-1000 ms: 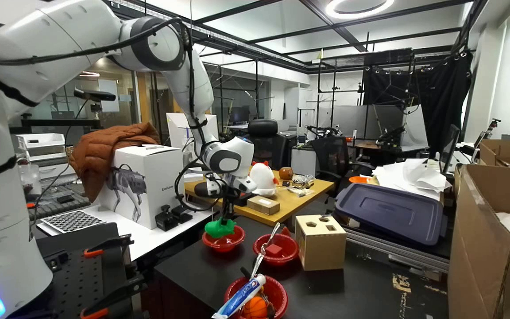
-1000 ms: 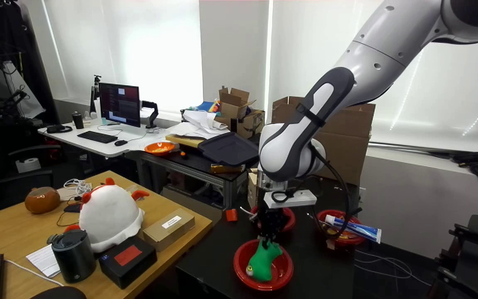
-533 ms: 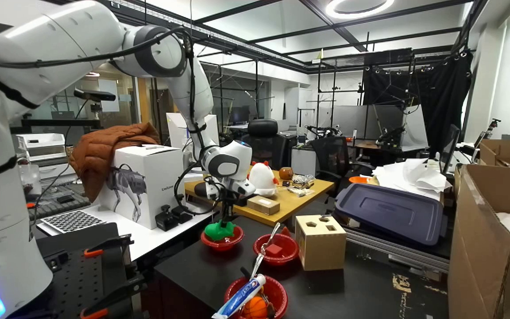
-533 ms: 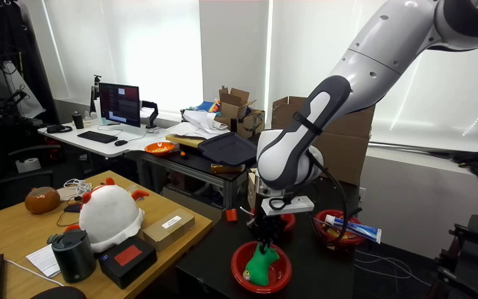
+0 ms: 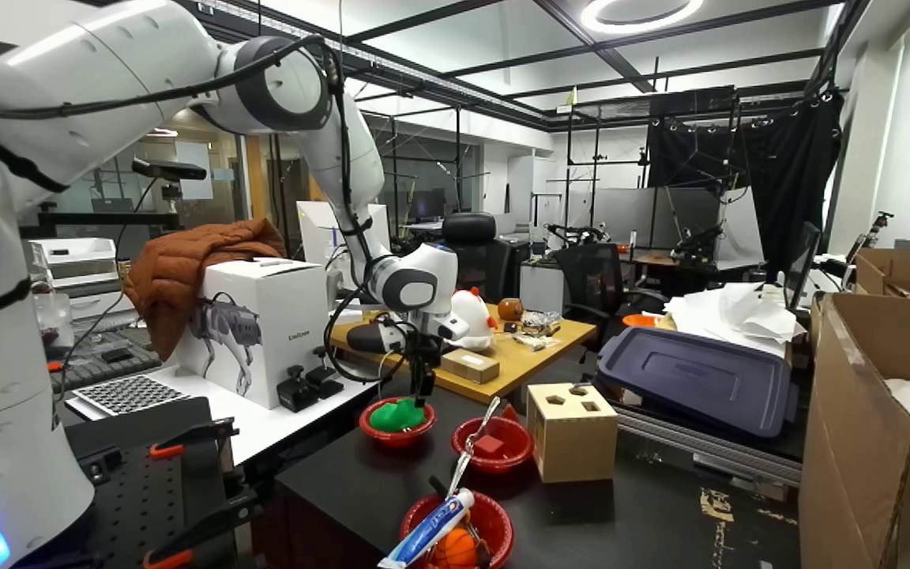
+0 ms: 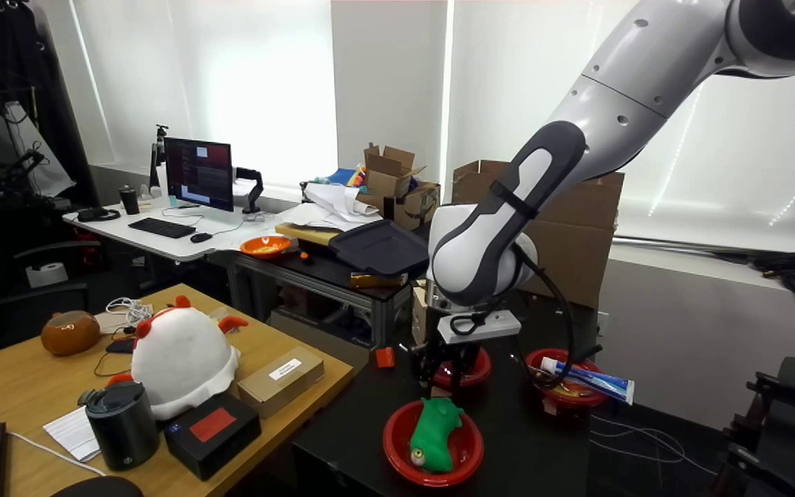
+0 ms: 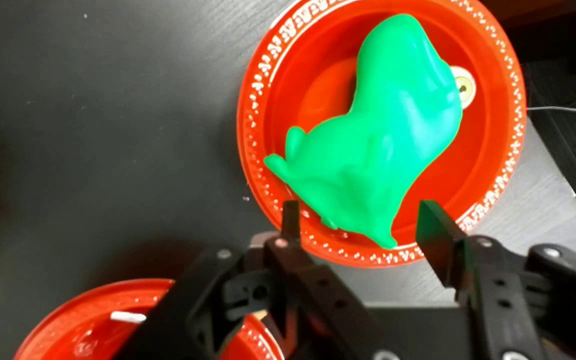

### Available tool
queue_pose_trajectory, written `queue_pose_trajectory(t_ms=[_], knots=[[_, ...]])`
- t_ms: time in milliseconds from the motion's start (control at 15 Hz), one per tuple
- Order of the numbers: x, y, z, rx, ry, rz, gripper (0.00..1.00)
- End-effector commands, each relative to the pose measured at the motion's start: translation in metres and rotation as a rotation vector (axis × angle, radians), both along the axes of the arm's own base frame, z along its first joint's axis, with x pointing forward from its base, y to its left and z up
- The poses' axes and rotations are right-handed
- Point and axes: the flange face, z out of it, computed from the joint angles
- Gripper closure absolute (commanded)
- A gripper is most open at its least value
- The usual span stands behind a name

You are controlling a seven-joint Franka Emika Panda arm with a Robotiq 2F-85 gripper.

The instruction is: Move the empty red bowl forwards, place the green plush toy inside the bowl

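Note:
The green plush toy (image 7: 388, 130) lies inside the red bowl (image 7: 313, 102), its eye near the rim in the wrist view. In both exterior views the toy (image 6: 434, 438) (image 5: 397, 414) rests in that bowl (image 5: 400, 441) (image 6: 392, 442) on the black table. My gripper (image 7: 358, 205) stands open above the bowl's edge, its fingers (image 7: 435, 235) apart with a wide gap and holding nothing. In an exterior view the gripper (image 5: 423, 387) hangs just over the bowl's side, clear of the toy.
Beside it stands a second red bowl (image 5: 518, 458) with a red block, then a wooden shape box (image 5: 573, 446). A third red bowl (image 5: 498, 521) carries a toothpaste tube (image 5: 431, 528) and an orange ball. Another red block (image 6: 385, 357) lies on the black table.
My gripper has opened and let go of the toy, then moved sideways toward the second bowl. The toy has settled in the bowl, which has shifted slightly.

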Motion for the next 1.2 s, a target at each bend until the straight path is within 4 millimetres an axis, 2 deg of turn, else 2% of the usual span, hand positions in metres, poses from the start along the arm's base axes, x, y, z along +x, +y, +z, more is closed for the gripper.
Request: queue_pose_trajectory(t_ms=[0,133,333,600,867,1133], knots=[[0.003,-0.002,0.021,-0.009,-0.033,0.009,0.05],[0.003,-0.002,0.028,-0.006,-0.039,0.005,0.0],[0.0,-0.004,0.044,-0.013,-0.034,0.006,0.0],[-0.014,-0.014,0.07,-0.071,0.077,0.018,0.0],[-0.029,-0.032,0.107,-0.187,0.194,0.088,0.0],[-0.041,-0.042,0.153,-0.279,0.206,0.162,0.0]])
